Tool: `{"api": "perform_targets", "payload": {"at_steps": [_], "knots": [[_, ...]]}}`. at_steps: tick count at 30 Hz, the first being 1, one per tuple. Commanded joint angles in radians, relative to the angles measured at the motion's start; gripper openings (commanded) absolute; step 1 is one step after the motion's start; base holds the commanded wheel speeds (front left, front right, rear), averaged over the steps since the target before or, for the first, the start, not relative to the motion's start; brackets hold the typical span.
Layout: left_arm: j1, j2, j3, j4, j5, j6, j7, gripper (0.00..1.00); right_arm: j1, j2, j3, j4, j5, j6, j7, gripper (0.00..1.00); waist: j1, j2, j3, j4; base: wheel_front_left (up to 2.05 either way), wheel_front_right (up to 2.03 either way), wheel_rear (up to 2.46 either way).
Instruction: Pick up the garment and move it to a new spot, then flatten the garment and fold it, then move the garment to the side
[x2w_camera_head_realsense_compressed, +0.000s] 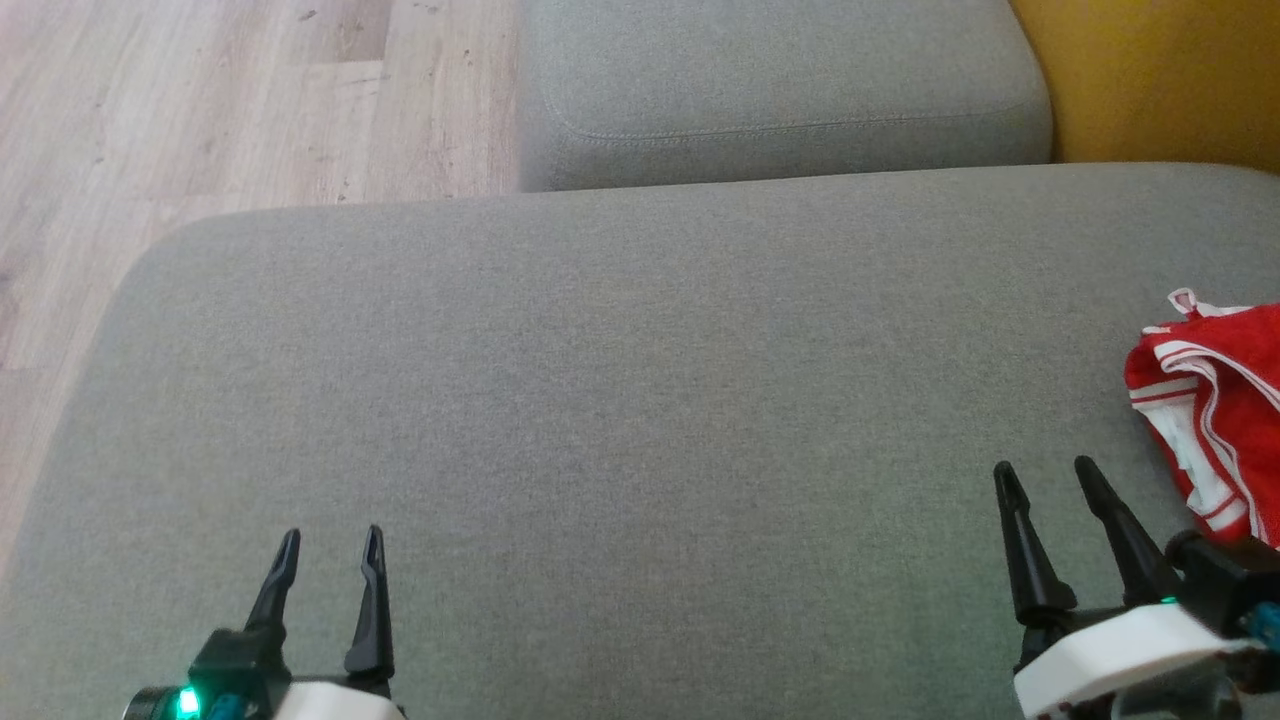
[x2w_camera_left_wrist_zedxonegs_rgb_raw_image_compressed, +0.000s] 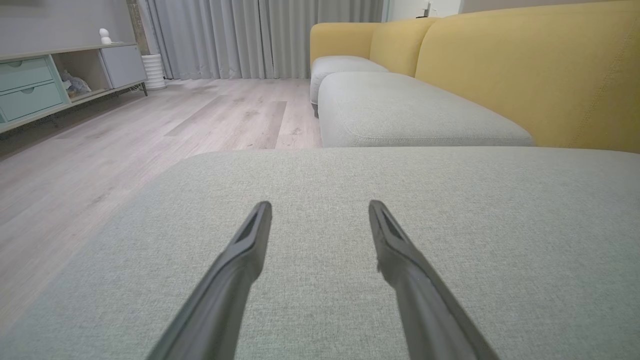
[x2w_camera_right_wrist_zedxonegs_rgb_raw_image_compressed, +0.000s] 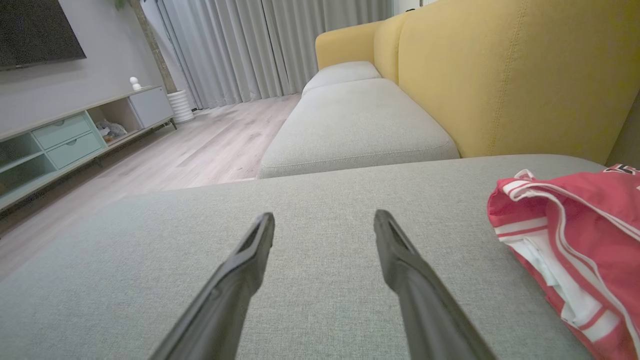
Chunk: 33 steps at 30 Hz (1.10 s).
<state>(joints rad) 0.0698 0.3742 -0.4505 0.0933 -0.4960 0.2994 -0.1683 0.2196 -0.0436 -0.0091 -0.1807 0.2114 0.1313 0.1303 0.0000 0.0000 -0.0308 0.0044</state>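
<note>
while left gripper (x2w_camera_head_realsense_compressed: 332, 533) and right gripper (x2w_camera_head_realsense_compressed: 1045, 468) stand wide and empty, the garment (x2w_camera_head_realsense_compressed: 1215, 400) lies bunched on the seat cushion (x2w_camera_head_realsense_compressed: 640, 380).
we judge it light, soft, floppy: pinch the striped fold nearest our right gripper.

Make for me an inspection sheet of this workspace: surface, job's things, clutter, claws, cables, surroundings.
Surface: grey fabric cushion, flat, bare in the middle.
Job's things: red and white garment, bunched at the cushion's right side, not gripped.
Clutter: nothing seen.
Claws: left claw open, holding nothing; right claw open, holding nothing, left of the garment.
Cables: nothing seen.
Surroundings: yellow sofa back, wood floor, cabinet with drawers, grey curtains.
</note>
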Motion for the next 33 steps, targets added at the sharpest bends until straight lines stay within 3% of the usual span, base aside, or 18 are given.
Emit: {"api": "perform_targets", "payload": {"at_steps": [1, 11, 12, 33], "knots": [[-0.033, 0.028, 0.037, -0.029, 0.003, 0.007, -0.003, 1.00, -0.021, -0.007, 0.021, -0.041, 0.003, -0.001, 0.001, 1.00, 0.0000, 0.0000, 0.000, 0.000, 0.00, 0.00, 0.00], [-0.033, 0.031, 0.035, -0.032, -0.001, 0.012, -0.006, 1.00, -0.021, -0.007, 0.023, -0.041, 0.014, -0.001, 0.002, 1.00, 0.0000, 0.0000, 0.005, 0.000, 0.00, 0.00, 0.00], [0.000, 0.006, -0.001, -0.003, -0.001, 0.008, 0.000, 0.00, 0.000, 0.000, 0.000, 0.000, 0.011, 0.000, 0.002, 0.00, 0.0000, 0.0000, 0.005, 0.000, 0.00, 0.00, 0.00], [-0.023, -0.052, 0.073, 0.049, -0.175, -0.057, 0.037, 0.00, -0.047, -0.014, 0.005, 0.096, 0.236, 0.000, -0.016, 0.00, 0.0000, 0.0000, 0.010, -0.001, 0.00, 0.00, 0.00]]}}
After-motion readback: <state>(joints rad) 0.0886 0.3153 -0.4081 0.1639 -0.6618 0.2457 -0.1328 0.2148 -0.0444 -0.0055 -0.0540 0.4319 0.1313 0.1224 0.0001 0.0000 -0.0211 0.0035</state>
